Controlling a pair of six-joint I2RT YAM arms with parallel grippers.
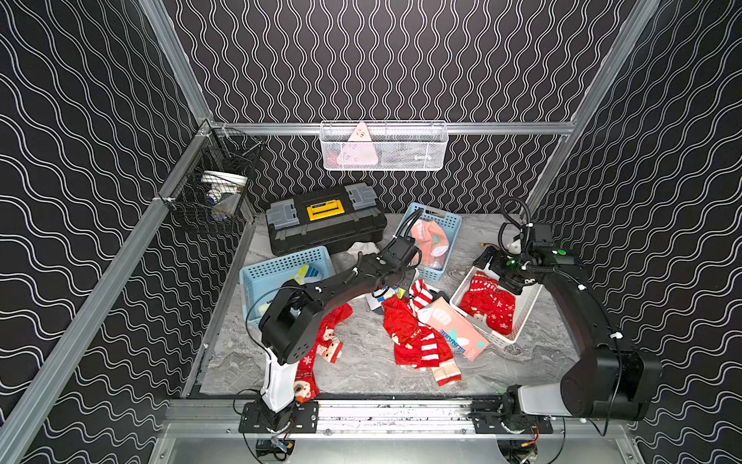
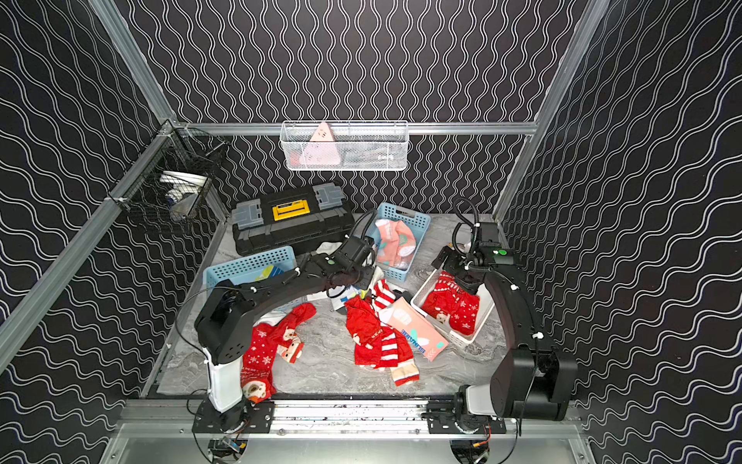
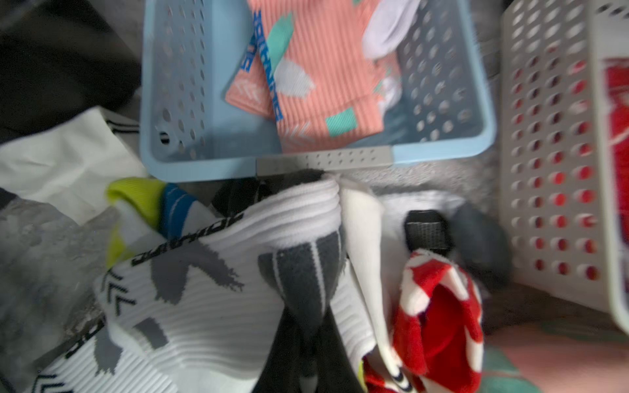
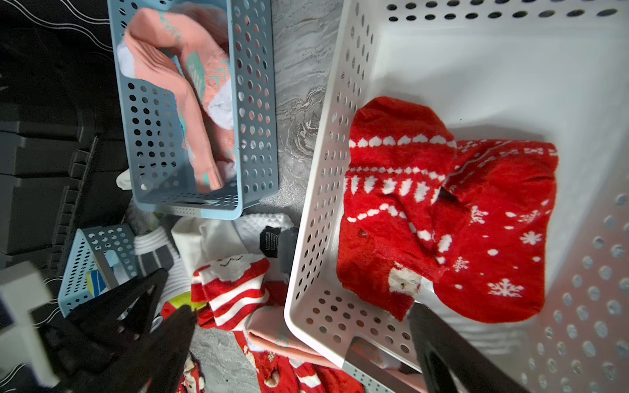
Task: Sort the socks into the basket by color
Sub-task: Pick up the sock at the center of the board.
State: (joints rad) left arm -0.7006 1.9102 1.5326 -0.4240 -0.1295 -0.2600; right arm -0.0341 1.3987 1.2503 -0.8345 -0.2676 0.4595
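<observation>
My left gripper point(image 3: 308, 340) is shut on a white sock point(image 3: 211, 306) with grey and black marks, pinching its dark grey patch. In both top views this gripper point(image 1: 395, 281) point(image 2: 353, 277) hangs over the heap between the baskets. A red-white striped sock point(image 3: 439, 306) lies beside the held one. My right gripper point(image 4: 299, 309) point(image 1: 512, 281) stands open and empty over the white basket point(image 1: 522, 317), which holds red Christmas socks point(image 4: 442, 211). Salmon-pink socks point(image 1: 431, 239) fill the far blue basket point(image 1: 439, 219). A white, yellow and blue sock point(image 1: 305, 275) lies in the left blue basket point(image 1: 277, 261).
Loose red socks point(image 1: 405, 333) and a pink sock point(image 1: 453, 325) lie mid-table; more red socks point(image 1: 329, 333) lie by the left arm's base. A black toolbox point(image 1: 325, 221) stands at the back. A white mesh basket point(image 1: 383, 146) and a black wire basket point(image 1: 208, 193) hang on the walls.
</observation>
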